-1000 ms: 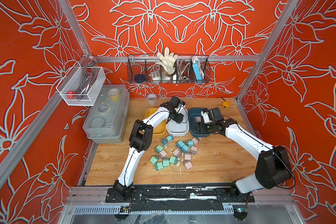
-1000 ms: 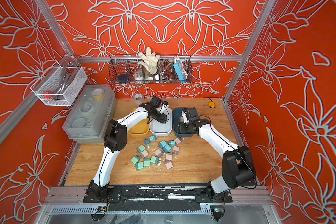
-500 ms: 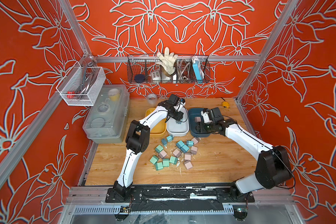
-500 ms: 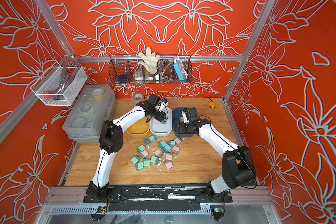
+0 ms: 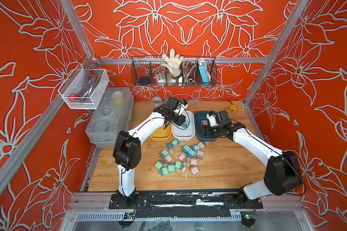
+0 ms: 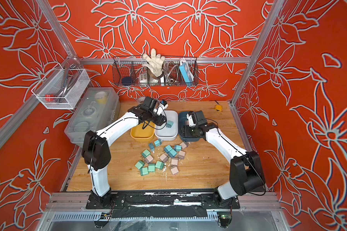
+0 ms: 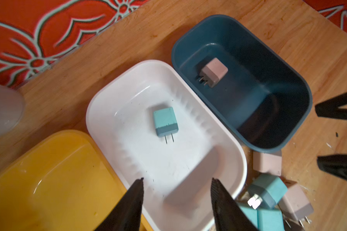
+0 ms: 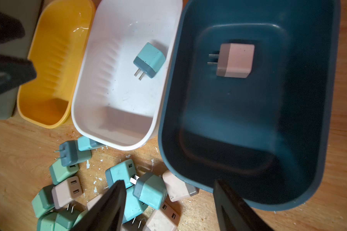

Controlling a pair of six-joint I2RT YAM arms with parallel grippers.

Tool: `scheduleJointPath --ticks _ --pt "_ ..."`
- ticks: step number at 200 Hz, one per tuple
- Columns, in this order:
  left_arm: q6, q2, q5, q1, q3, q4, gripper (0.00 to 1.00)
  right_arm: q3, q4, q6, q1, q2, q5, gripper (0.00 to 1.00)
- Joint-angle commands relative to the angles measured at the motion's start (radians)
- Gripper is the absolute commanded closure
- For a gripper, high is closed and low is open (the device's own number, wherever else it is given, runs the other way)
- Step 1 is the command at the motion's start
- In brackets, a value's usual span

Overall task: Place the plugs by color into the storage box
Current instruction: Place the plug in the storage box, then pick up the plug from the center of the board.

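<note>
Left end effector (image 7: pixel 177 180) agape (wrist view)

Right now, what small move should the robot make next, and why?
Probably bring the left gripper over to the pile for a mint green plug: its jaws stand open and empty, a teal plug lies in the white tray, a pink plug in the dark blue tray, and the yellow tray holds nothing.

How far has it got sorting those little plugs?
Barely begun. Done: one teal plug lies in the white tray and one pink plug in the dark blue tray; the yellow tray is empty. In hand: nothing, both the left gripper and right gripper are open and empty. Left: the heap of loose plugs on the table.
</note>
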Motion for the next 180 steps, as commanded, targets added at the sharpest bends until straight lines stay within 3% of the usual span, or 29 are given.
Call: scheduleJointPath --ticks 1,44,94,135,180 --pt "0.006 -0.097 0.001 -0.004 -0.097 0.003 0.45 -0.024 0.032 0.032 0.003 -0.036 -0.070 0.26" --pt "0.036 -0.277 0.096 -0.012 -0.348 0.009 0.45 -0.036 0.044 0.041 0.014 -0.072 -0.098 0.27" --pt "-0.001 -0.410 0.114 -0.054 -0.578 0.014 0.45 -0.006 0.022 0.053 0.017 -0.037 -0.114 0.27" --pt "0.058 -0.496 0.150 -0.117 -0.683 -0.011 0.45 0.059 -0.048 0.042 0.044 -0.030 -0.108 0.28" --pt "0.147 -0.539 0.218 -0.141 -0.741 -0.014 0.45 0.023 -0.054 0.074 0.066 -0.064 -0.064 0.28"
